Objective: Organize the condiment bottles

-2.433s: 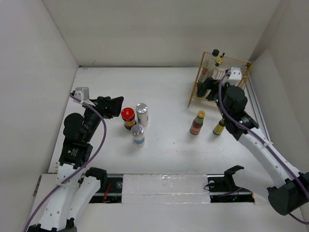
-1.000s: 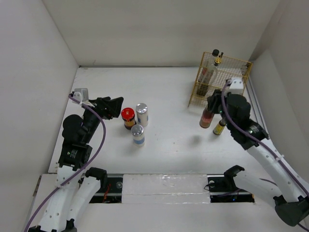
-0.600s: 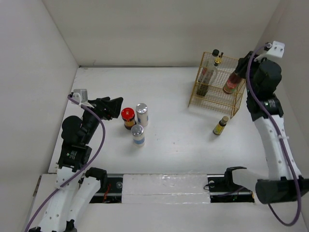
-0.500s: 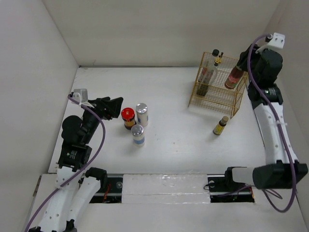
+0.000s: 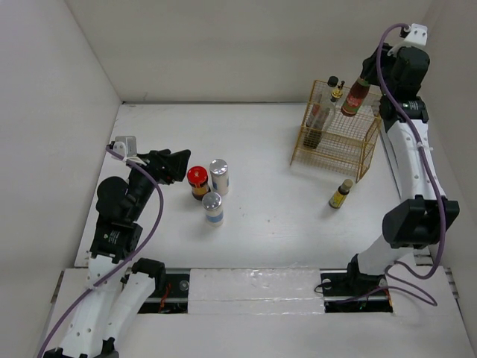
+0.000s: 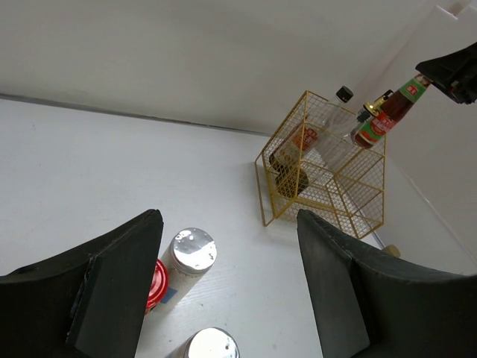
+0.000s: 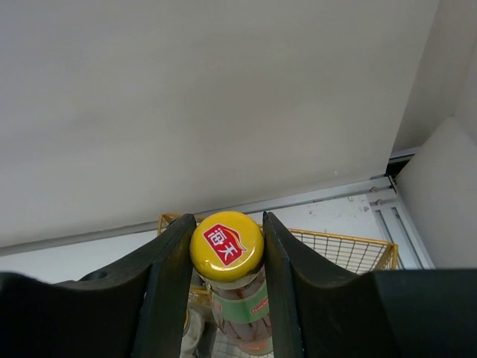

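Evidently the right gripper point(image 7: 225, 246) grips the red bottle point(image 5: 355, 95) above the basket point(image 5: 350, 143) to clear its rim; left gripper point(image 6: 229, 224) gapes wide

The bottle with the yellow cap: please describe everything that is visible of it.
The bottle is clear, with red-brown contents, a green and red label and a yellow cap bearing a red logo. The right gripper pinches it at the cap, so it hangs tilted above the yellow wire basket. Whether it touches the wire is unclear.
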`<state>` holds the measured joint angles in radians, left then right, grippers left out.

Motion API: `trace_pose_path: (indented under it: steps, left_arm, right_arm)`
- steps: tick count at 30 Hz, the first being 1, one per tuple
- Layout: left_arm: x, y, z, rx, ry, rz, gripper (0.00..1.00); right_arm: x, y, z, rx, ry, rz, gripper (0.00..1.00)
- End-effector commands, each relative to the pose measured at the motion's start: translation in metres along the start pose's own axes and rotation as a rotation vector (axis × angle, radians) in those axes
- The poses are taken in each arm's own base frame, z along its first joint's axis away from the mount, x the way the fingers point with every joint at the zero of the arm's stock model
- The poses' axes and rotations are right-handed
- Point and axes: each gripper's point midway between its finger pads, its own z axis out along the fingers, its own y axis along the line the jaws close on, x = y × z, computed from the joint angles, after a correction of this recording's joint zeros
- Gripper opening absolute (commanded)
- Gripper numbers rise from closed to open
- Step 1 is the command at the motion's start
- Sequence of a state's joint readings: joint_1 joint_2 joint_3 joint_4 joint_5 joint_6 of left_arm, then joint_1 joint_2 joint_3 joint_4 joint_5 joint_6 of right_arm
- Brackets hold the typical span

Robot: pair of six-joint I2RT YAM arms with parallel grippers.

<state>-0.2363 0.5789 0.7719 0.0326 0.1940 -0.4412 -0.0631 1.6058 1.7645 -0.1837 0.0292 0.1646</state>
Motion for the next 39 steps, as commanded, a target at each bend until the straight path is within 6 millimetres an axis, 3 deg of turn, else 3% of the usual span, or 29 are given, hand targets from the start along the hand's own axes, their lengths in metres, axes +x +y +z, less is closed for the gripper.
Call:
trace_pose_path:
  steps: [1, 8, 14, 22, 25, 26, 28, 29, 30, 39]
  left_arm:
    - [-0.010, -0.007, 0.001, 0.028, -0.037, 0.016, 0.69]
    - [-0.009, -0.008, 0.001, 0.036, -0.032, 0.017, 0.69]
    - [-0.007, -0.007, 0.003, 0.031, -0.023, 0.015, 0.69]
    - [-0.005, -0.005, 0.005, 0.026, -0.015, 0.014, 0.69]
    - [-0.005, -0.005, 0.005, 0.026, -0.015, 0.014, 0.69]
    - [-0.005, -0.005, 0.005, 0.026, -0.015, 0.014, 0.69]
    - [-0.005, -0.005, 0.005, 0.026, -0.015, 0.014, 0.69]
    - [-0.005, -0.005, 0.005, 0.026, -0.015, 0.014, 0.69]
    - [-0.005, -0.005, 0.005, 0.026, -0.015, 0.014, 0.69]
    - [-0.005, -0.005, 0.005, 0.027, -0.016, 0.014, 0.69]
  right_arm:
    - [-0.091, 0.019, -0.011, -0.074, -0.269, 0.009, 0.05]
    - [-0.084, 0.019, 0.015, -0.083, -0.258, -0.002, 0.05]
    - [-0.093, 0.021, 0.020, -0.091, -0.305, -0.002, 0.05]
    - [-0.069, 0.011, 0.037, -0.058, -0.306, -0.006, 0.05]
    - [-0.051, 0.006, 0.045, -0.043, -0.283, -0.005, 0.05]
    - [-0.034, 0.003, 0.049, -0.038, -0.257, -0.006, 0.05]
    - [-0.022, 0.001, 0.052, -0.035, -0.243, -0.006, 0.05]
    - [-0.004, -0.003, 0.055, -0.028, -0.206, -0.007, 0.05]
    - [-0.005, -0.003, 0.053, -0.031, -0.222, -0.007, 0.05]
    - [0.049, -0.013, 0.053, -0.015, -0.133, -0.009, 0.05]
